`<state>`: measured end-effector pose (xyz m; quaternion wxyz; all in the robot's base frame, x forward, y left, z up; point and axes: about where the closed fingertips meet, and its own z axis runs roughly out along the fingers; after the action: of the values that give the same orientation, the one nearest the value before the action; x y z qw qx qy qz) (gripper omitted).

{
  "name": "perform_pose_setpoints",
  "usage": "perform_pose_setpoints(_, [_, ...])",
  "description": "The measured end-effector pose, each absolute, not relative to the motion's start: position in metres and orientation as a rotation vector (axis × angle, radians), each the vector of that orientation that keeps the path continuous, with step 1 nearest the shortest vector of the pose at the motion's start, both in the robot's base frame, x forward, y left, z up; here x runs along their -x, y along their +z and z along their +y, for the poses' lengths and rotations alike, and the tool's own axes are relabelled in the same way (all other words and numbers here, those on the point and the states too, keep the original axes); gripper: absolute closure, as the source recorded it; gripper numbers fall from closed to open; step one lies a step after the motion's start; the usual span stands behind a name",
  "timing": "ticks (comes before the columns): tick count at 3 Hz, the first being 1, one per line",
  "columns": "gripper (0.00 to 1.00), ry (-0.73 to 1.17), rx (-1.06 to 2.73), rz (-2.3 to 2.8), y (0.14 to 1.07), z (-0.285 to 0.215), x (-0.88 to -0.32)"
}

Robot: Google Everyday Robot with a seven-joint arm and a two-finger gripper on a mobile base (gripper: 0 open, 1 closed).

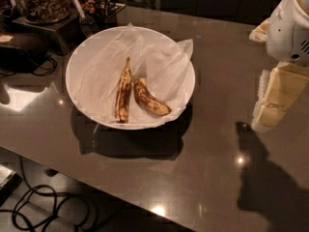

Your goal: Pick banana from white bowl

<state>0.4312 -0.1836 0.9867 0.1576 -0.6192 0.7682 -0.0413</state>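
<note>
The banana (150,101) is curved, plump, yellow with brown spots. It lies right of centre in the white bowl (73,83), on crumpled white paper (164,57). A straighter, thinner, dark-streaked banana (123,95) lies just left of it, and their upper ends nearly touch. The bowl stands on the dark table, left of centre. My gripper (271,103), cream-coloured below a white arm housing, hangs at the right edge of the view. It is above the table, well right of the bowl and holds nothing that shows.
Jars of snacks (41,1) on a dark stand sit at the back left behind the bowl. A black device (19,50) with cords lies at the left. The table's front edge runs diagonally at the lower left, with black cables (34,209) on the floor below.
</note>
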Motion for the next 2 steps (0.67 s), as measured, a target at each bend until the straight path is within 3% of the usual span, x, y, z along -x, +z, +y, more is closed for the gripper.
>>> perform_pose_setpoints(2, [0.0,-0.109,1.795,2.157,0.9849,-0.1738,-0.4338])
